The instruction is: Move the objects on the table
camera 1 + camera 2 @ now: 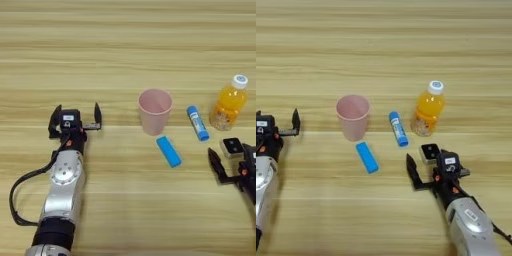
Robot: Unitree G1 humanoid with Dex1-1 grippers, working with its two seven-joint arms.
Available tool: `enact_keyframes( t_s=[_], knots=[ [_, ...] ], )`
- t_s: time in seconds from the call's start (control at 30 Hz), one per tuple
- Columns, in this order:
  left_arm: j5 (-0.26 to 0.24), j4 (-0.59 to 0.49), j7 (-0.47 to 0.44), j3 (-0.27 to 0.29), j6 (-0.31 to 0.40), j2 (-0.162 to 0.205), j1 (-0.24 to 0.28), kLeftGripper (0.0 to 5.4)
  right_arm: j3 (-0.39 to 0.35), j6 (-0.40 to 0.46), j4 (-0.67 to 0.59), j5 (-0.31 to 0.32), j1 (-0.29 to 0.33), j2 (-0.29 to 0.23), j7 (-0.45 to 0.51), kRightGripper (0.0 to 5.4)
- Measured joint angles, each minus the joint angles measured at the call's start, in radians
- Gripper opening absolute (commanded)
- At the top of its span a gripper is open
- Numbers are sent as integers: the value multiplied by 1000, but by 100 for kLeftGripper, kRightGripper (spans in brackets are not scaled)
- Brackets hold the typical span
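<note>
On the wooden table [125, 40] a small cluster of things stands between the two arms. The pink plastic cup [155, 111] is upright with its mouth open to the top. Just below it and to its right lies the flat light-blue bar [169, 151], at a slant. A blue tube with a white label [197, 122] lies between the cup and the orange juice bottle [228, 104], which stands upright with its white cap on.

The tiny white cube with a black top [429, 153] sits just beside the right claw [428, 172]. Its fingers are spread wide and hold nothing; one finger is to the left of the cube and the other is close by it, so this claw looks best placed to take the cube.

The left claw [75, 120] rests well to the left of the cup. It is also spread and empty, and seems idle for now.
</note>
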Motion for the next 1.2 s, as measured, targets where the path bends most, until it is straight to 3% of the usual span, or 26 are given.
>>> enact_keyframes(
  t_s=[0.87, 1.2],
  knots=[
    [-1, -1, -1, 1, 0, 0, 0, 540, -5, 36, 6, 22, -19, 0, 5, 255],
    [0, -2, -1, 0, 0, -1, 1, 540, 6, 23, 7, 19, -17, -4, 16, 250]
  ],
)
